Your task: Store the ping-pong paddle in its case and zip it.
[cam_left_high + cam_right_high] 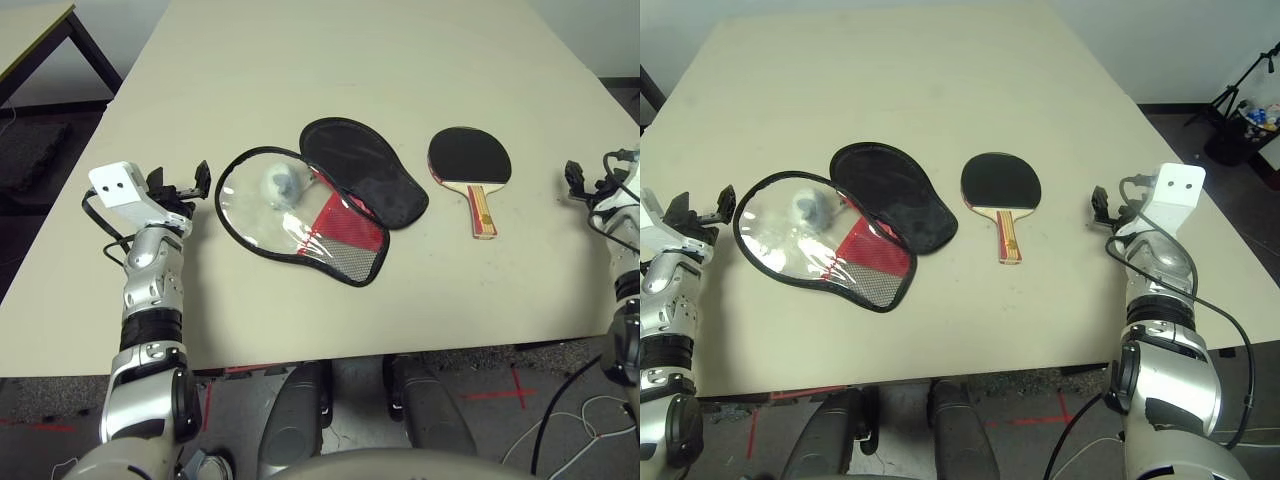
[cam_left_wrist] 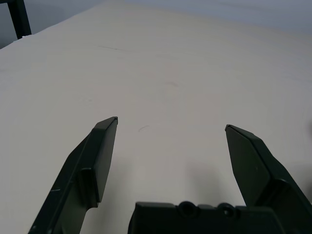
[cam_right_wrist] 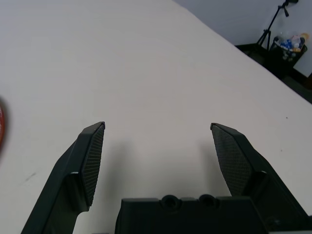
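Note:
The ping-pong paddle (image 1: 470, 160) lies flat on the table, black face up, its red-striped wooden handle pointing toward me. Left of it the case (image 1: 310, 205) lies spread open: a black fabric half overlaps a clear plastic half with a red panel and mesh patch. A grey-white wad of plastic (image 1: 281, 183) sits inside under the clear side. My left gripper (image 1: 186, 182) hovers open just left of the case. My right gripper (image 1: 1102, 208) is open over bare table, to the right of the paddle. Nothing lies between the fingers (image 2: 103, 156) of either one.
The beige table (image 1: 330, 70) stretches far back with free room beyond the case and paddle. Another table's corner (image 1: 30, 30) stands at the far left. A tripod and clutter (image 1: 1240, 110) stand on the floor at the far right. Cables lie below the front edge.

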Motion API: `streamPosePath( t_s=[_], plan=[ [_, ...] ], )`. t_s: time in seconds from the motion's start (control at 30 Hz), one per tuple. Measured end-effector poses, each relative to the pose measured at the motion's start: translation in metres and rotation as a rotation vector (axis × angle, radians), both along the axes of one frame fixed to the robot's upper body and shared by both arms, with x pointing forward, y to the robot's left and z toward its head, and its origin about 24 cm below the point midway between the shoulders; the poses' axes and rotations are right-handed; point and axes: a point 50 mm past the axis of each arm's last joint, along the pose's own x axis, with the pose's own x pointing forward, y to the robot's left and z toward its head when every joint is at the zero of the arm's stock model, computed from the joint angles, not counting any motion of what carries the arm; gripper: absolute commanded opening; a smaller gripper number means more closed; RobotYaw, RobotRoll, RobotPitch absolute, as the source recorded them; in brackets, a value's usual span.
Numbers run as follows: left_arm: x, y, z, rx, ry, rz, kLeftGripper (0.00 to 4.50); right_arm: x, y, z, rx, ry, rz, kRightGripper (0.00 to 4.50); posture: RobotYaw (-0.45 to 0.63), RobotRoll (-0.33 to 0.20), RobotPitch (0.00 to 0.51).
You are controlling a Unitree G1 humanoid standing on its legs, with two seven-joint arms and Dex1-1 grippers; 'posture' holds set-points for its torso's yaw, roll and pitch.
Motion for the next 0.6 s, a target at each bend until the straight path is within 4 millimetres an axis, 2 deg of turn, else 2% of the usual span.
streamPosePath(
  t_s=[0.2, 0.27, 0.37, 0.47, 0.6],
  plan=[
    [0.005, -0.005, 0.002, -0.004, -0.004, -0.016, 4.50, -0.003, 0.002, -0.009, -0.001, 0.006, -0.009, 4.47, 0.02, 0.000, 0.207],
    [0.009, -0.008, 0.007, 0.000, -0.016, -0.039, 4.50, -0.003, 0.001, -0.005, 0.000, 0.006, -0.023, 4.47, 0.02, 0.000, 0.209],
    [0.014, -0.010, 0.019, 0.031, -0.042, -0.085, 4.50, -0.003, -0.004, 0.010, -0.018, 0.023, -0.032, 4.47, 0.01, 0.000, 0.213],
    [0.021, -0.007, 0.046, 0.095, -0.065, -0.180, 4.50, -0.011, -0.006, 0.032, -0.031, 0.084, -0.020, 4.47, -0.01, 0.000, 0.210],
    [0.035, -0.012, 0.092, 0.153, -0.090, -0.368, 4.50, -0.019, 0.021, 0.055, 0.058, 0.220, 0.067, 4.47, -0.03, 0.000, 0.202]
  ],
)
